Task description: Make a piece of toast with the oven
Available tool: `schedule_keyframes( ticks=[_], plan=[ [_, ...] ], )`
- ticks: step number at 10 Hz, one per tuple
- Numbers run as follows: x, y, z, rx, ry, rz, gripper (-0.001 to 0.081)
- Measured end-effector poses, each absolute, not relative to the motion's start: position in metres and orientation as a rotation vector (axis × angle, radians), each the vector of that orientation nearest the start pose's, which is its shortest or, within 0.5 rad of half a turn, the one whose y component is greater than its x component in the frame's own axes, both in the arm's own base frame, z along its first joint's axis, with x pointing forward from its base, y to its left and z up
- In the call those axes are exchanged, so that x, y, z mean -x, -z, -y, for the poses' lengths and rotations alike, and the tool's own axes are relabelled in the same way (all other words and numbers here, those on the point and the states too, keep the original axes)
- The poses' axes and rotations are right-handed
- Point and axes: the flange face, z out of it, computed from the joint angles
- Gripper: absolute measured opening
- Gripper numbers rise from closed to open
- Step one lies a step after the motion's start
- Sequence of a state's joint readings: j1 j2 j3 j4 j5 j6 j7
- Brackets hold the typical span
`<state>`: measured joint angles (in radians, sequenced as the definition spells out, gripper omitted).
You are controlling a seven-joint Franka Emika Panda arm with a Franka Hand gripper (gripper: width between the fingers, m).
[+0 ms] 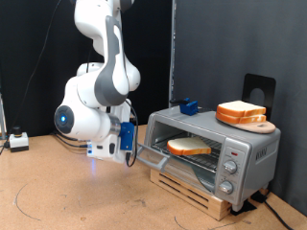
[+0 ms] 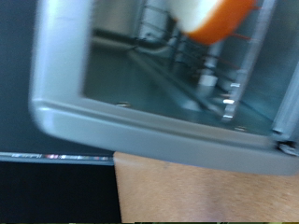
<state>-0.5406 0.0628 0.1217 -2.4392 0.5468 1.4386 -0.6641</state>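
The silver oven point(image 1: 245, 144) stands on a wooden pallet at the exterior view's right. Its glass door point(image 1: 161, 161) hangs partly open toward the exterior view's left. The piece of toast point(image 1: 189, 147) lies flat on the wire rack inside. My gripper point(image 1: 130, 146) is level with the door's outer edge, close beside it. In the wrist view the oven's silver front frame point(image 2: 140, 131) fills the picture from very near. Through the oven's open mouth I see the rack and the toast's orange-brown crust point(image 2: 213, 13). My fingers do not show in the wrist view.
A stack of like bread slices point(image 1: 242, 112) sits on a round wooden board on the oven's top, beside a small blue object point(image 1: 188, 106). A white box point(image 1: 17, 142) with cables lies on the brown table at the far left. A black curtain hangs behind.
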Motion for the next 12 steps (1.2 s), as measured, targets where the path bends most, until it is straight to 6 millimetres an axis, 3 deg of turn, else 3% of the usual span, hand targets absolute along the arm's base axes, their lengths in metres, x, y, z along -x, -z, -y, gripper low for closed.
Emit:
schedule_keyframes(
  ticks=[7,10,12],
  plan=[
    [-0.331,-0.314,0.032,2.033,-0.682,0.116,0.0810],
    [-0.319,-0.328,-0.001,2.047,-0.704,0.123,0.0810],
    [-0.307,-0.330,-0.011,2.085,-0.744,0.107,0.0810]
  ],
)
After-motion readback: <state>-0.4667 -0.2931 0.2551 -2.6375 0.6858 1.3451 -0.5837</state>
